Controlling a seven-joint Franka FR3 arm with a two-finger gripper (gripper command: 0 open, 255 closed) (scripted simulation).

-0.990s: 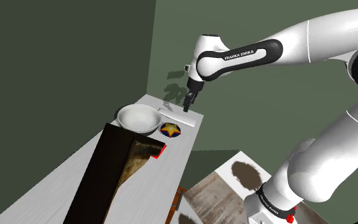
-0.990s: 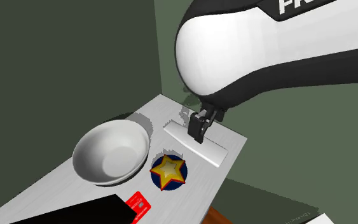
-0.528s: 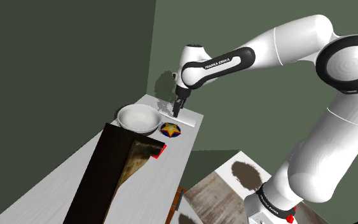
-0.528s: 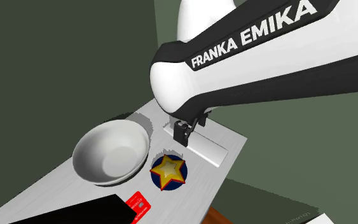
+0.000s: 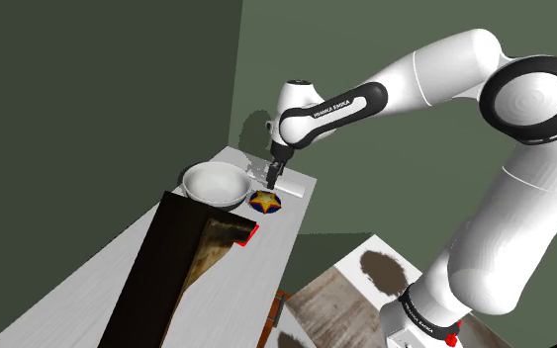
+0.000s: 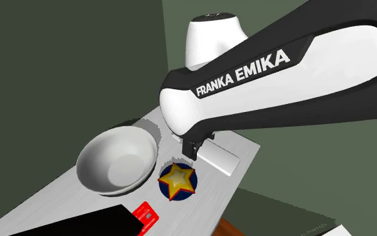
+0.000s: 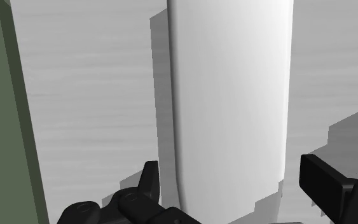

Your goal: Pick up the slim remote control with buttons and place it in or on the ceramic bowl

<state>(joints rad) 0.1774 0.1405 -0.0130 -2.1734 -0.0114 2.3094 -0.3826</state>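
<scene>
Near the bench's (image 6: 246, 151) far corner, at 3 o'clock from the bowl (image 6: 116, 164) in the second exterior view, lies the remote (image 7: 228, 95), a plain white slab lying flat. It looks light, stiff and smooth, probably slippery, and is best pinched across its narrow width. The tool (image 7: 231, 167) straddles it, its 2 fingers apart on either side, gripping nothing.

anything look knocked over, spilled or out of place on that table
Nothing stands out. The white remote lies flat on the table, with the open gripper straddling it. The white bowl sits upright beside a flat star-patterned disc, and a red card lies by the dark board.
</scene>
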